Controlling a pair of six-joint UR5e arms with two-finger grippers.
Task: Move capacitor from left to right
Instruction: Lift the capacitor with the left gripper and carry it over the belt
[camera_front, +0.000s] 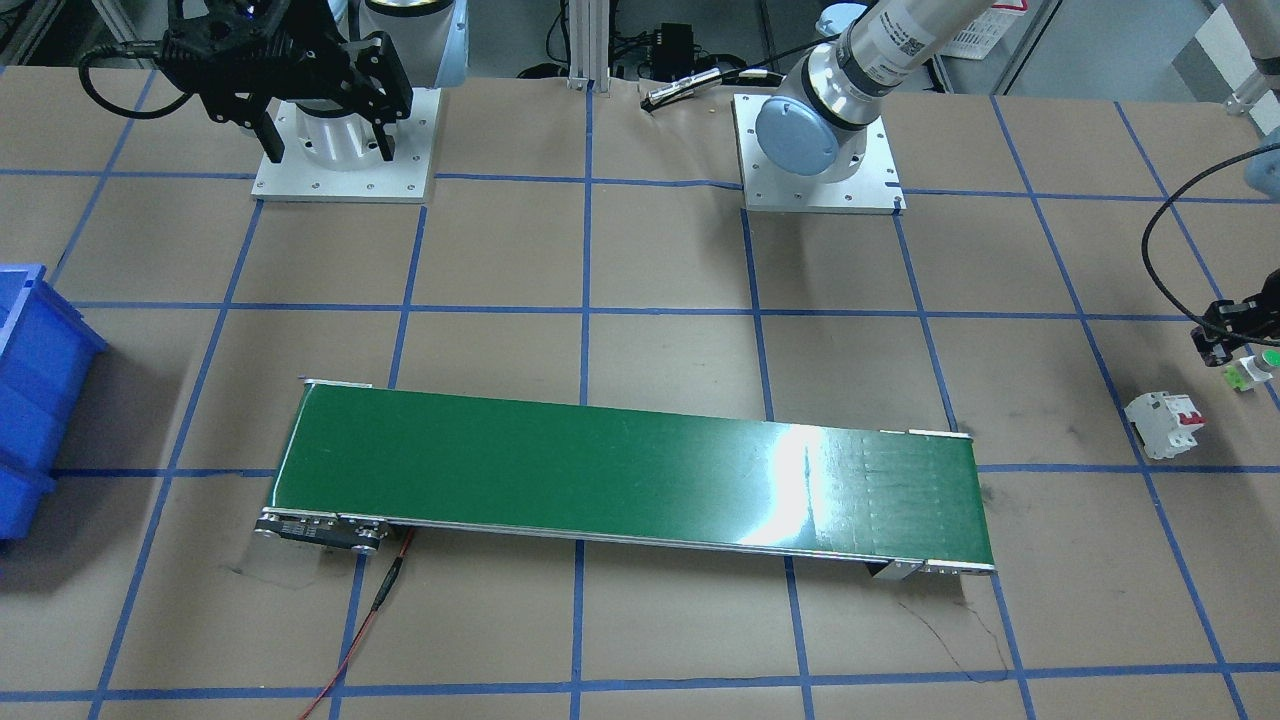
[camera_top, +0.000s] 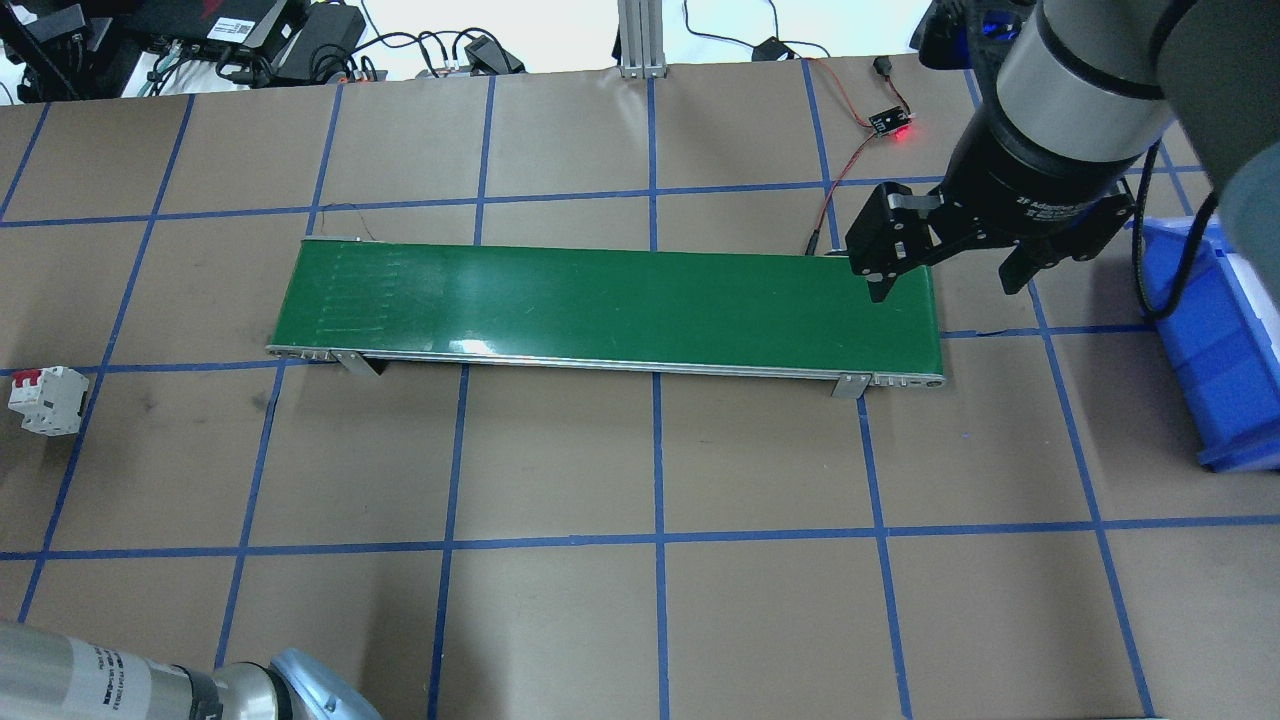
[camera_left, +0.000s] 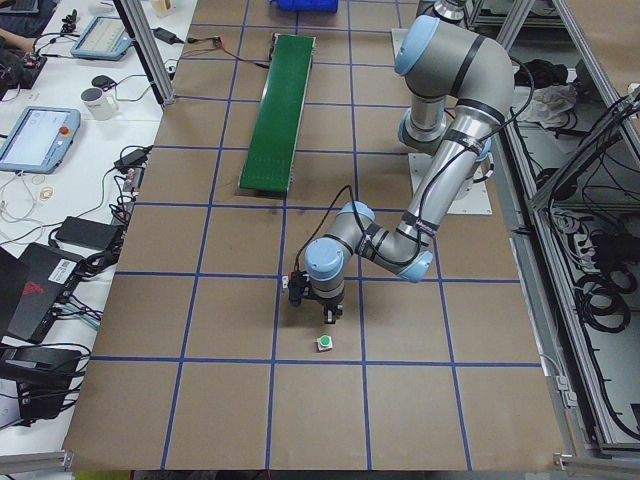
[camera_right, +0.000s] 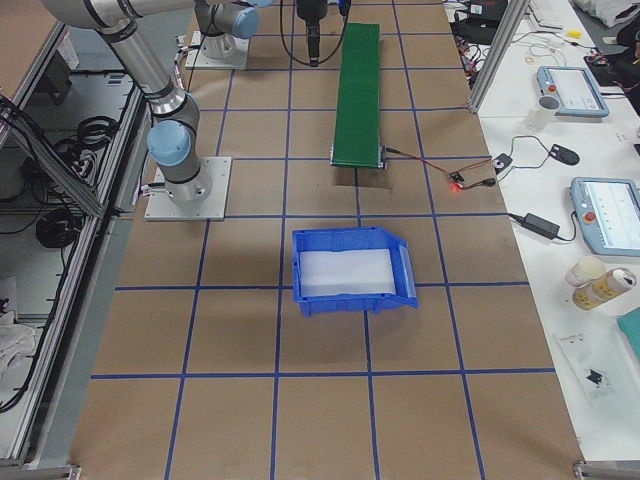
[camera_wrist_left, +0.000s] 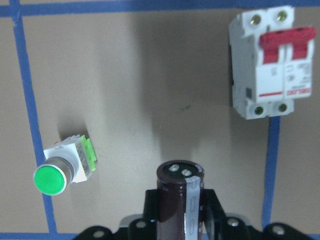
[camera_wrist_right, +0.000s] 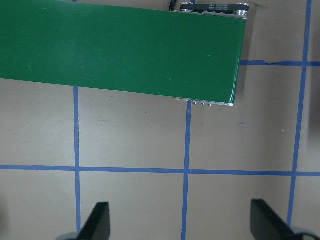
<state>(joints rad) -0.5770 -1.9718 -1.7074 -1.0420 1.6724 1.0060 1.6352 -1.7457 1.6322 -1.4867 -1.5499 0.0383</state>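
The capacitor (camera_wrist_left: 176, 187), a dark stubby cylinder with a silvery stripe, stands upright between the fingers of my left gripper (camera_wrist_left: 181, 212), which is shut on it just over the brown table. In the front-facing view the left gripper (camera_front: 1228, 335) is at the far right edge, and the capacitor cannot be made out there. My right gripper (camera_top: 950, 275) is open and empty, hovering by the right end of the green conveyor belt (camera_top: 610, 305). Its fingers (camera_wrist_right: 100, 220) stand wide apart.
A white circuit breaker with red switches (camera_wrist_left: 270, 70) and a green-capped push button (camera_wrist_left: 65, 167) lie near the left gripper. The breaker (camera_front: 1165, 423) also shows in the front-facing view. A blue bin (camera_top: 1220, 350) stands at the table's right end. A red wire (camera_top: 850, 165) runs behind the belt.
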